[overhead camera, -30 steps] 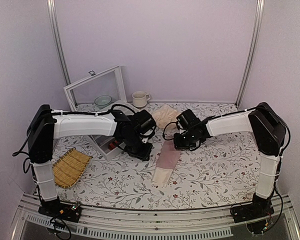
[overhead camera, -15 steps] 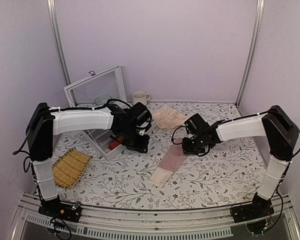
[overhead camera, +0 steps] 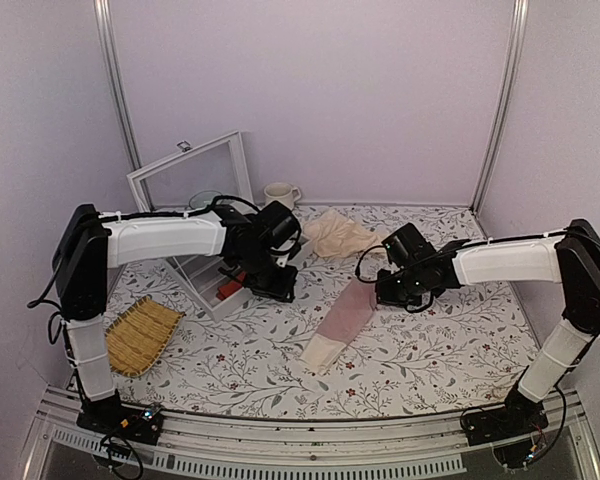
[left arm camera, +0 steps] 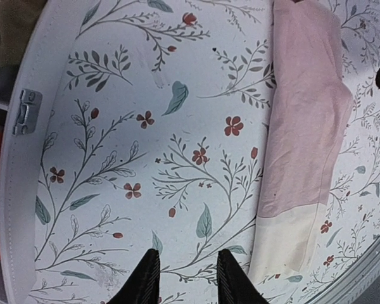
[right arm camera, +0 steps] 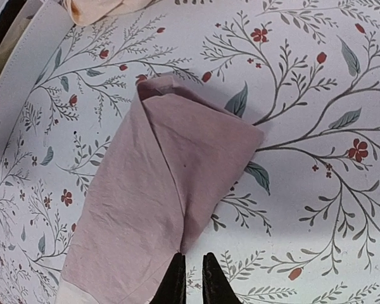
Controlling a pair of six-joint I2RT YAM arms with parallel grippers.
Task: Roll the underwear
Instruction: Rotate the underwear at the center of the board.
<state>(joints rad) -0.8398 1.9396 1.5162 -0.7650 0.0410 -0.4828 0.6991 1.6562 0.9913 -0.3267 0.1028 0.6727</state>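
The underwear (overhead camera: 342, 322) lies flat on the flowered table as a long dusty-pink strip folded lengthwise, its cream waistband (overhead camera: 323, 352) at the near end. The left wrist view shows the underwear (left arm camera: 304, 126) off to the right of my left gripper (left arm camera: 185, 261). That gripper is open over bare tablecloth with nothing between its fingers. My right gripper (right arm camera: 192, 258) hovers at the right edge of the folded underwear (right arm camera: 158, 190) near its far end. Its jaws stand only a narrow slit apart, with tablecloth showing between them and no fabric held. From above, the right gripper (overhead camera: 385, 293) is beside the strip's far end.
A plain beige cloth (overhead camera: 335, 235) is bunched at the back, behind the underwear. A white cup (overhead camera: 278, 197) and a white-framed glass lid (overhead camera: 190, 175) stand at the back left. A woven tray (overhead camera: 140, 335) lies front left. A red bundle (overhead camera: 228, 290) sits in the white box by my left arm.
My right arm has swung to the right, and the underwear's far end has shifted right with it, leaving the strip more slanted. My left gripper has drawn back a little, away from the underwear.
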